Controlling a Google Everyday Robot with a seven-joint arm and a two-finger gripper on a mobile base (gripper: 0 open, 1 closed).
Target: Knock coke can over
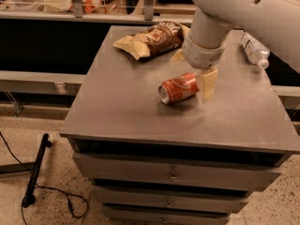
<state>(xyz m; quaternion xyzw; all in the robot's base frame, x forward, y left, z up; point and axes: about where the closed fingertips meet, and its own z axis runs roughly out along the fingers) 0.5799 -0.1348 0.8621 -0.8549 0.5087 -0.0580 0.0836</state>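
Grey desk (117, 107) carries everything. Its flat top has open room left of the can and nearer, and no raised lip shows at any edge. White arm (243, 13) comes in from the far right. Chip bag (152, 39) lies at the far edge, with the water bottle (254, 48) at far right. Coke can (178, 88) lies on its side mid-desk, silver top facing near-left. It is judged light, thin-walled, slick and apt to roll, so a nudge on the body suffices. Tool (192, 76) hangs at the can's right end, fingers spread, gripping nothing.
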